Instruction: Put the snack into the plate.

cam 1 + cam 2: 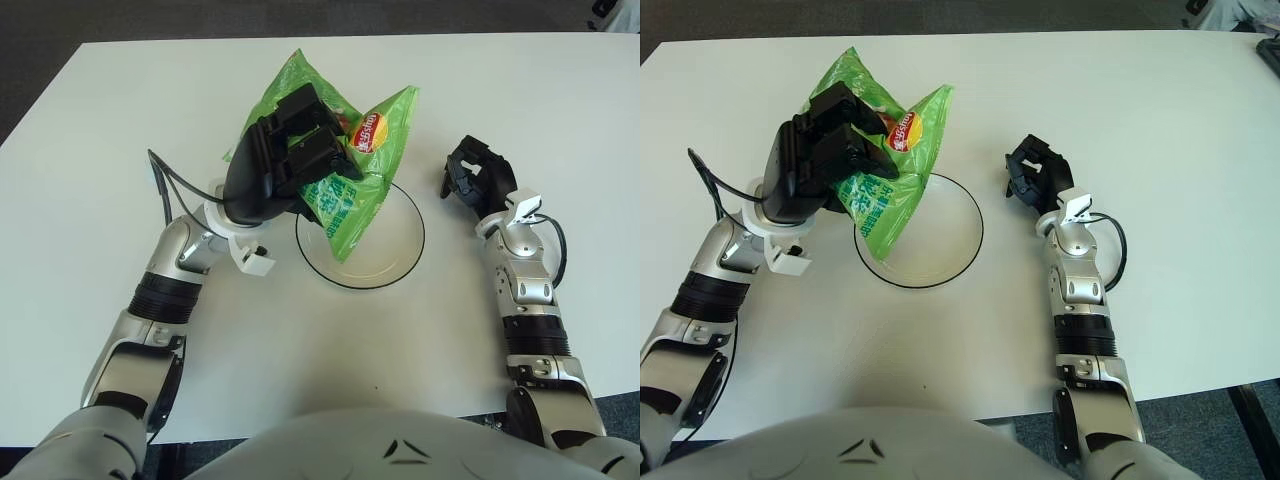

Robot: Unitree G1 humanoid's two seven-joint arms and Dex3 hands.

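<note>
Left eye view is showing the snack bag (350, 190), a green crinkly packet with a red and yellow logo, hanging tilted over the far-left part of the plate (405, 250); its lower corner is pointing down into the plate, though whether it is touching the bottom I cannot tell; the upper half is sticking up past the rim toward the far side of the table (560, 90). The left hand (295, 150) is gripping the bag around its middle, fingers curled over the film from the left. By the look of it the bag is light, puffed with air, soft and slick; the film is creasing under the fingers, and the contents are probably brittle, so a gentle pinch at the crimped edge or across the middle should suit better than a hard squeeze; once released it will probably flop flat or slide. The right hand (478, 175) is showing to the right of the plate, fingers loosely curled and holding nothing.
</note>
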